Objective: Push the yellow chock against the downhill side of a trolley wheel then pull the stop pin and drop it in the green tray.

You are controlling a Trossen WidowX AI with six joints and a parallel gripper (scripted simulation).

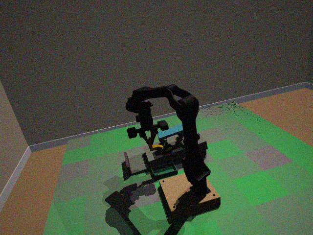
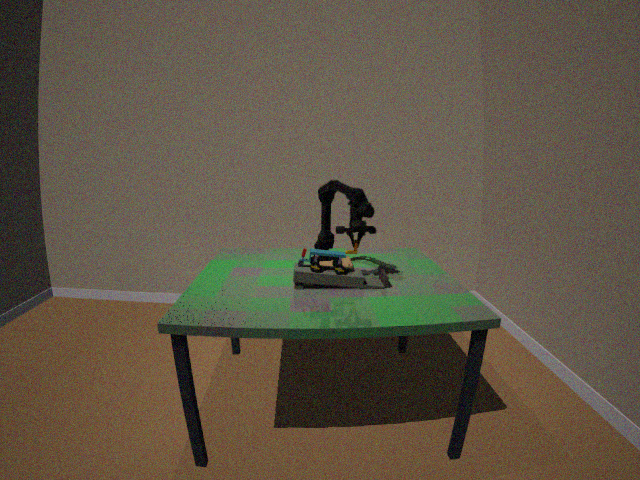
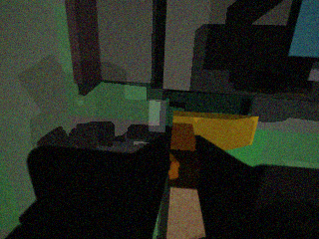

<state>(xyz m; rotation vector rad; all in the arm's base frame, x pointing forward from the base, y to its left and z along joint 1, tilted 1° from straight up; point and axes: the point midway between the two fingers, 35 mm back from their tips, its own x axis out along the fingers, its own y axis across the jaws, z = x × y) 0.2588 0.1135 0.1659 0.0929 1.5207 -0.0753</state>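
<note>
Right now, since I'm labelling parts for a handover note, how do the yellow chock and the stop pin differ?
The yellow chock is held in the gripper, raised off the ramp; the stop pin stands at the ramp's uphill end. The chock has an orange handle, the pin a red head. Neither is in its final place.
</note>
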